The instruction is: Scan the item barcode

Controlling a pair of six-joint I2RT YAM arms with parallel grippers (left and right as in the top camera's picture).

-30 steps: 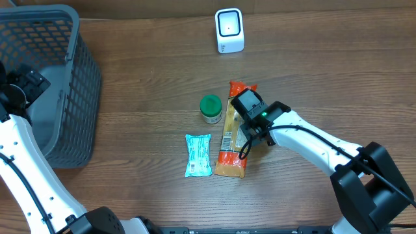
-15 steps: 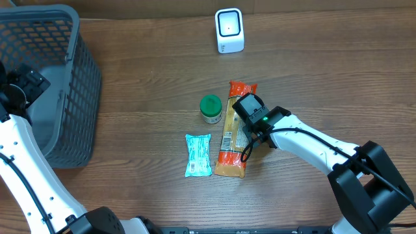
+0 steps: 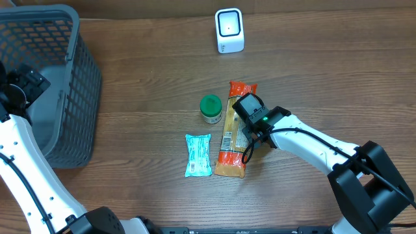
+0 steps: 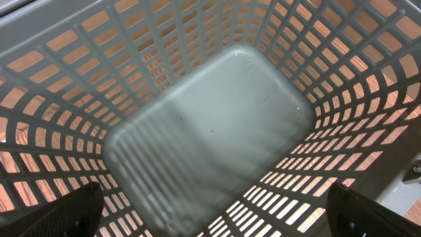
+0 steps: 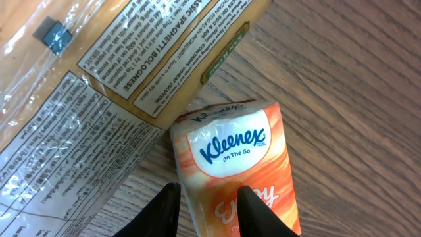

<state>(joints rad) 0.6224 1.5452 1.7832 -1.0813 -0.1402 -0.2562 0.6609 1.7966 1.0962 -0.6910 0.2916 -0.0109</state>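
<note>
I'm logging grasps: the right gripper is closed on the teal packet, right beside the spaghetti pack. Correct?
Not quite. The right gripper is part open over the orange Kleenex pack, not the teal packet, which lies apart from it. The right wrist view shows this. The pack is indeed right beside the spaghetti pack.

A brown wood-grain tabletop [image 3: 143, 71] fills the overhead view from edge to edge; its grain runs left to right in long streaks, mid-brown broken by darker bands and paler patches. In the right wrist view the same surface shows close up, its fine dark grain lines running on a slant; the light is even and soft, and shadows on the wood are short and faint.
</note>
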